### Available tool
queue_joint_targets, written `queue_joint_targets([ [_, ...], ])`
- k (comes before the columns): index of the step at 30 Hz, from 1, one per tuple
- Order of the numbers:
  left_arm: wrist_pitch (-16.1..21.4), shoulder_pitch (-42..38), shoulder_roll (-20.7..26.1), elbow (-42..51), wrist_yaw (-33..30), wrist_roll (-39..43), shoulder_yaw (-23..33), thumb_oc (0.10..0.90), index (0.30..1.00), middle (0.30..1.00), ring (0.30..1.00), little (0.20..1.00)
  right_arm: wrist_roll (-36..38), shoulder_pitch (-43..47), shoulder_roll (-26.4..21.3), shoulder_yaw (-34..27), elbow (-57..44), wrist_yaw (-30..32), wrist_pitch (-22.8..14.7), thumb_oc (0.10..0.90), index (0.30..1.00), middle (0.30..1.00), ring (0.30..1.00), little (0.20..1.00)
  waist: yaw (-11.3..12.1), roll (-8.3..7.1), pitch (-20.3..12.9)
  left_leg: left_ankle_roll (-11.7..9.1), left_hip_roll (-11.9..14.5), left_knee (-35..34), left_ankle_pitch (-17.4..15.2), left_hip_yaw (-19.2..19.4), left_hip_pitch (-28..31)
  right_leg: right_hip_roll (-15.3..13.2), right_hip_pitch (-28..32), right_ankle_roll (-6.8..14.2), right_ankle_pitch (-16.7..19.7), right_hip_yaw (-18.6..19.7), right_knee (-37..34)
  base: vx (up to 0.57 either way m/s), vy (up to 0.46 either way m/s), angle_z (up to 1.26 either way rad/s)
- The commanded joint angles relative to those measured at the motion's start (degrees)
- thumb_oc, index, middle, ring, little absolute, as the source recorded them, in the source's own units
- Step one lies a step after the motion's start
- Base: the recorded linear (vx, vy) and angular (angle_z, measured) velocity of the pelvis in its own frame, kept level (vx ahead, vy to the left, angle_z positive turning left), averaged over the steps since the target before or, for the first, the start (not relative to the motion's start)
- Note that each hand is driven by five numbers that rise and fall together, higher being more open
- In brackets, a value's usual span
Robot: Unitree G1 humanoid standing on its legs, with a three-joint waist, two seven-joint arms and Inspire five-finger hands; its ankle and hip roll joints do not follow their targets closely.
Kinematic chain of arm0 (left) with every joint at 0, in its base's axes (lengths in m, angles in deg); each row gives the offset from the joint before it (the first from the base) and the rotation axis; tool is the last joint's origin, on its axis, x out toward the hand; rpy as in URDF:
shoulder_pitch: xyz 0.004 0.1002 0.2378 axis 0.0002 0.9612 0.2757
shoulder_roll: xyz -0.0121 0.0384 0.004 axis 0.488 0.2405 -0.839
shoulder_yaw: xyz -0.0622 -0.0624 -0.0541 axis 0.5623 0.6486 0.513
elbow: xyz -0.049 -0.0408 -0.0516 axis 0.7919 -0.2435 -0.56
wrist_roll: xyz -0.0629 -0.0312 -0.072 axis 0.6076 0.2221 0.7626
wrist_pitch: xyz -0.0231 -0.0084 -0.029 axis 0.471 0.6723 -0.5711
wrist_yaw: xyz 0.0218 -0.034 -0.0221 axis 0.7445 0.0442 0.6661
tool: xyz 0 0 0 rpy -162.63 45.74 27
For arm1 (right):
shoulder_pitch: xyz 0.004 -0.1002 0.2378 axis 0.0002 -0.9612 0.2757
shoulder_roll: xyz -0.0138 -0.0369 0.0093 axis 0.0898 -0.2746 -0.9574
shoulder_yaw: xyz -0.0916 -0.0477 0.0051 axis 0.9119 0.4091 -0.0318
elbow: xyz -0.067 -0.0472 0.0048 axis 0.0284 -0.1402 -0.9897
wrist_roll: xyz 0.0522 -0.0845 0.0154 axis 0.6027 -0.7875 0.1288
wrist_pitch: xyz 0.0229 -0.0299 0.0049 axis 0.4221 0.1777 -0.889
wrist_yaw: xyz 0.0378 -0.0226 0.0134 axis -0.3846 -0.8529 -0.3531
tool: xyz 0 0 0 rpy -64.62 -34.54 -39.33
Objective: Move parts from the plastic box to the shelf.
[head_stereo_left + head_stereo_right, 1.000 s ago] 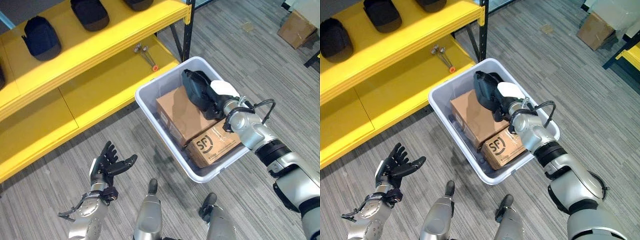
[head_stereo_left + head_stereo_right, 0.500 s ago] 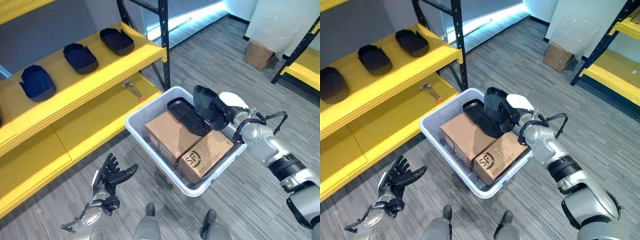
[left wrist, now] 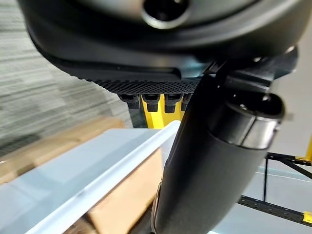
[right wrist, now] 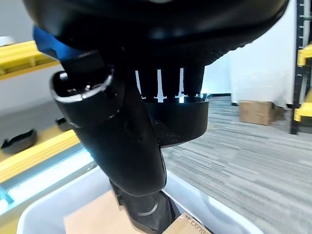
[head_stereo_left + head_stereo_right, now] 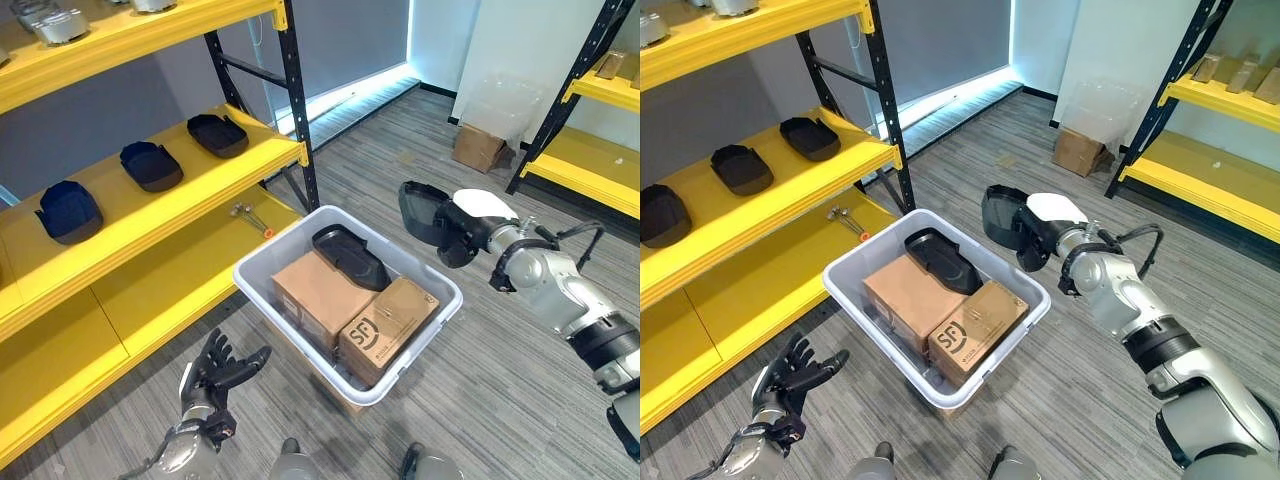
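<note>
My right hand (image 5: 462,228) is shut on a black shell-shaped part (image 5: 418,208) and holds it in the air just past the far right rim of the grey plastic box (image 5: 300,345). In the right wrist view the part (image 4: 183,122) sits between the fingers and the thumb. Another black part (image 5: 350,256) lies in the box behind two cardboard boxes (image 5: 320,295). The yellow shelf (image 5: 190,185) on the left bears four black parts (image 5: 150,165). Low at the left, near the floor, my left hand (image 5: 215,372) is open and holds nothing.
Metal tools (image 5: 250,214) lie on the lower yellow shelf board. A black shelf post (image 5: 303,140) stands just behind the box. Another yellow rack (image 5: 590,150) is at the far right, with a cardboard box (image 5: 478,148) on the carpet beside it.
The camera has tilted up. My right hand has lifted one black part out of the box, up and to the right; a second part stays inside. The left hand stays open.
</note>
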Motion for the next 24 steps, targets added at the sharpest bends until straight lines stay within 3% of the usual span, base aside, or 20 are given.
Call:
queue_joint_targets([
  [1, 4.56, -2.79, 3.62, 3.45, 0.20, 0.08, 1.82, 0.900, 1.000, 1.000, 1.000, 1.000, 2.70, 12.24, -0.35, -3.13, -1.26, 5.00, -2.89, 0.400, 0.300, 0.300, 0.300, 0.300, 2.18, -0.61, -0.36, -1.59, 2.21, -8.62, 14.07, -8.23, -6.26, 0.16, 10.33, 1.92, -2.57, -4.52, -8.55, -0.11, -0.148, 0.06],
  [3, 4.46, -3.12, 3.80, 2.98, 0.78, -0.16, 1.12, 0.900, 1.000, 1.000, 1.000, 1.000, 3.12, 11.18, -1.42, -3.99, -1.44, 5.65, -2.96, 0.400, 0.300, 0.300, 0.300, 0.300, 2.40, -0.12, 0.17, -2.00, 1.15, -9.10, 15.86, -6.89, -8.14, -0.67, 11.39, 1.83, -2.27, -7.15, -10.28, -0.11, -0.117, 0.74],
  [5, 3.90, -4.41, 3.57, 1.75, 1.53, -0.04, -0.61, 0.900, 1.000, 1.000, 1.000, 1.000, 3.26, 7.97, -2.50, -6.32, -2.90, 6.21, -3.38, 0.400, 0.300, 0.300, 0.300, 0.300, 0.68, -0.59, 0.57, -2.83, 2.86, -8.21, 16.40, 2.01, -8.96, -2.57, 13.22, 1.71, -2.21, -10.91, -12.47, -0.11, -0.127, 0.99],
  [6, 3.94, -4.47, 3.79, 1.64, 1.55, -0.02, -0.77, 0.900, 1.000, 1.000, 1.000, 1.000, 3.20, 7.46, -2.58, -6.77, -3.16, 6.17, -3.37, 0.400, 0.300, 0.300, 0.300, 0.300, 0.75, -0.80, 0.67, -2.86, 2.69, -8.19, 16.31, 1.95, -8.76, -2.73, 13.55, 1.78, -2.36, -11.03, -12.53, -0.14, -0.068, 1.74],
  [7, 3.77, -4.44, 3.63, 2.28, 2.44, 0.56, -1.52, 0.900, 1.000, 1.000, 1.000, 1.000, 2.72, 6.76, -2.73, -6.88, -3.63, 6.61, -3.33, 0.400, 0.300, 0.300, 0.300, 0.300, 0.26, -0.81, 0.76, -3.41, 4.51, -5.43, 14.95, 0.77, -7.68, -3.64, 13.84, 1.85, -1.07, -12.51, -13.38, -0.20, 0.058, 1.61],
  [9, 4.13, -3.93, 3.40, 3.95, 2.64, 1.13, -1.22, 0.900, 1.000, 1.000, 1.000, 1.000, 3.12, 8.38, -1.57, -5.92, -4.12, 6.71, -3.28, 0.400, 0.300, 0.300, 0.300, 0.300, 0.16, -0.73, 0.36, -2.98, 5.56, -2.01, 13.85, -4.06, -6.13, -4.12, 13.15, 1.82, 1.96, -12.15, -14.89, -0.20, 0.126, 0.91],
  [11, 4.05, -4.02, 3.20, 4.32, 2.66, 1.52, -1.28, 0.900, 1.000, 1.000, 1.000, 1.000, 3.32, 8.75, -0.99, -5.56, -3.79, 6.60, -3.40, 0.400, 0.300, 0.300, 0.300, 0.300, -0.04, -0.91, -0.09, -3.12, 6.23, -1.48, 13.36, -5.03, -4.77, -4.86, 12.97, 1.98, 2.51, -12.30, -14.76, -0.06, 0.149, 0.27],
  [12, 4.18, -5.29, 3.51, 4.75, 2.56, 1.72, -2.45, 0.900, 1.000, 1.000, 1.000, 1.000, 4.17, 9.30, -0.19, -5.28, -3.22, 6.77, -3.56, 0.400, 0.300, 0.300, 0.300, 0.300, -0.59, -1.57, -0.68, -3.53, 7.74, 0.67, 12.37, -8.05, -1.79, -7.06, 11.79, 2.63, 4.01, -12.54, -14.18, -0.06, 0.199, 0.08],
  [13, 4.15, -5.27, 3.56, 4.74, 2.07, 1.76, -2.57, 0.900, 1.000, 1.000, 1.000, 1.000, 4.08, 9.19, -0.34, -5.19, -3.44, 7.00, -3.28, 0.400, 0.300, 0.300, 0.300, 0.300, -0.87, -1.65, -0.91, -3.43, 7.08, 0.50, 10.10, -9.89, -0.36, -7.93, 10.69, 3.11, 4.36, -12.28, -13.36, -0.05, 0.295, 0.07],
  [14, 3.83, -4.92, 3.93, 5.52, 2.21, 1.59, -2.26, 0.900, 1.000, 1.000, 1.000, 1.000, 3.08, 9.81, -0.93, -5.31, -4.20, 6.27, -2.64, 0.400, 0.300, 0.300, 0.300, 0.300, -1.68, -1.36, -1.40, -2.43, 5.59, -3.49, 5.31, -10.17, 0.61, -8.31, 10.10, 4.15, 4.83, -11.55, -13.12, 0.00, 0.224, 0.25],
  [16, 3.88, -5.86, 3.90, 5.66, 2.22, 1.40, -2.40, 0.900, 1.000, 1.000, 1.000, 1.000, 3.82, 8.11, -0.71, -6.59, -4.45, 5.99, -2.85, 0.400, 0.300, 0.300, 0.300, 0.300, -2.82, -1.75, -2.01, -2.26, 4.44, -2.17, -0.05, -7.14, -0.35, -9.67, 10.13, 4.86, 7.11, -10.49, -14.03, 0.01, 0.249, 0.35],
  [18, 4.09, -6.79, 4.44, 5.89, 2.63, 0.70, -2.53, 0.900, 1.000, 1.000, 1.000, 1.000, 4.46, 7.57, -0.42, -7.40, -4.79, 6.07, -3.01, 0.400, 0.300, 0.300, 0.300, 0.300, -2.89, -2.13, -1.58, -2.36, 2.64, 1.41, -1.24, -7.08, -1.69, -11.36, 11.35, 5.46, 9.58, -10.68, -16.09, 0.02, 0.244, 0.64],
  [21, 4.42, -6.71, 4.73, 5.87, 2.92, -0.94, -2.00, 0.900, 1.000, 1.000, 1.000, 1.000, 4.25, 6.11, 0.31, -9.00, -4.91, 6.38, -3.04, 0.400, 0.300, 0.300, 0.300, 0.300, -2.66, -2.45, -1.97, -2.00, 0.42, 1.17, -4.74, -5.40, -0.40, -13.39, 13.22, 7.66, 13.42, -11.26, -20.43, 0.02, 0.298, 0.07],
  [22, 4.03, -7.16, 4.69, 5.44, 3.14, -1.84, -2.35, 0.900, 1.000, 1.000, 1.000, 1.000, 3.89, 3.87, 1.70, -10.42, -5.51, 5.78, -3.29, 0.400, 0.300, 0.300, 0.300, 0.300, -2.31, -3.46, -2.45, -1.84, -1.13, 2.92, -6.57, -4.93, -0.80, -15.06, 14.75, 8.99, 15.99, -12.15, -22.93, 0.02, 0.265, -0.42],
  [24, 3.87, -7.40, 4.88, 5.23, 3.34, -2.59, -2.63, 0.900, 1.000, 1.000, 1.000, 1.000, 3.20, 3.18, 2.22, -10.65, -5.82, 5.21, -3.25, 0.400, 0.300, 0.300, 0.300, 0.300, -2.11, -4.10, -2.72, -1.61, -1.79, 3.05, -7.13, -4.94, -0.71, -15.57, 15.54, 9.53, 16.92, -12.48, -24.05, 0.03, 0.174, 0.01],
])
